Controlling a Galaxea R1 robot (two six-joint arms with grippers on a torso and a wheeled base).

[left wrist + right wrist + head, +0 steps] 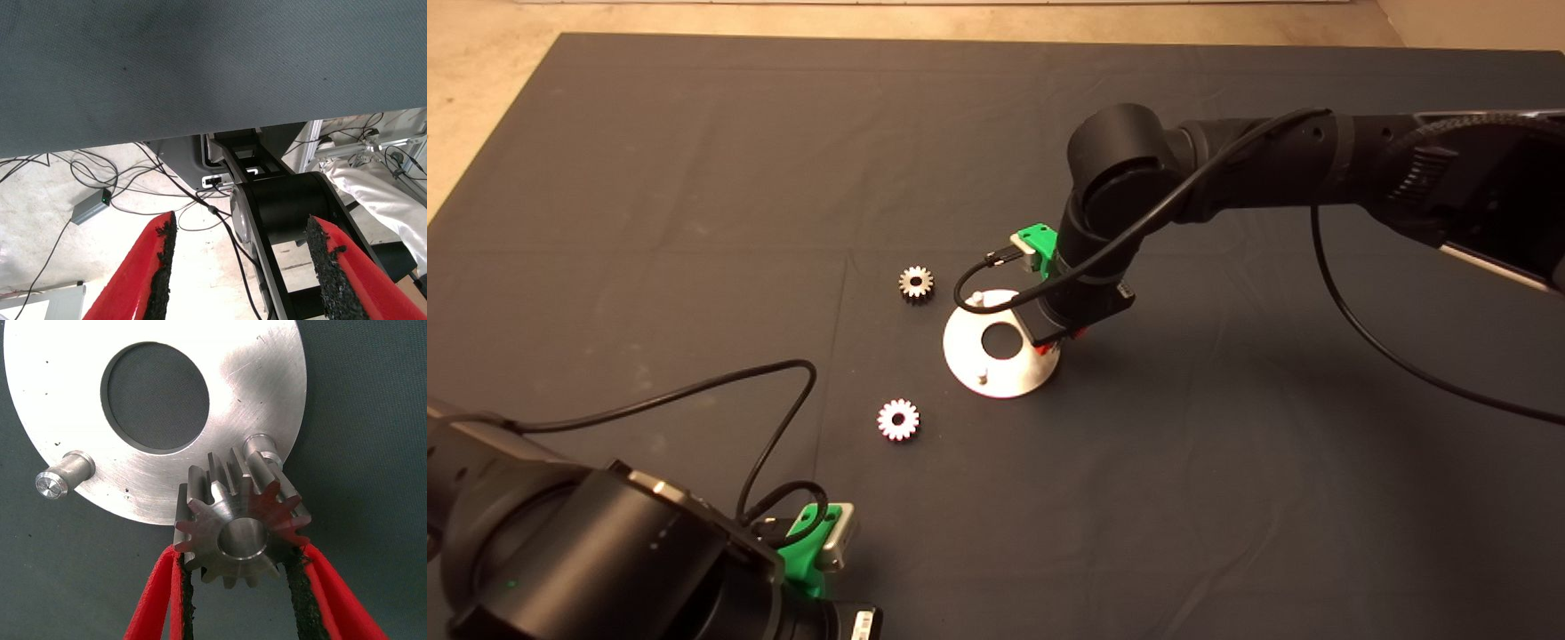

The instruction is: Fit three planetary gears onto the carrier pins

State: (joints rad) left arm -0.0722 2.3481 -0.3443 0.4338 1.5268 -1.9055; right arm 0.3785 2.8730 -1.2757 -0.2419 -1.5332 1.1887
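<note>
Dark matting covers the table (694,178), and over its middle the right gripper (240,587) hangs above the right rim of the carrier disc (969,351), its two red fingers (157,600) clamped on the flanks of a small steel planetary gear (240,533). In the right wrist view the held gear's bore faces the camera and its teeth run away toward the disc, so its axis looks roughly in line with the pins rather than across them. Just beyond the gear, partly hidden by its teeth, stands one bare carrier pin (261,447); the bore sits a little off that pin toward the disc's edge, not yet over it, and whether the gear already touches the disc I cannot tell. That small offset between bore and pin is, in my judgement, what the coming move turns on: the gear has to shift inward over the pin and then go straight down. A second bare pin (60,477) stands well apart on the far side of the large central hole (155,397). In the head view two more gears lie flat on the mat, one (915,283) near the disc's far-left rim and one (897,419) off its near-left side, both nearer the left arm. The left gripper (240,267) waits at the lower left edge of the mat, fingers apart and holding nothing.
</note>
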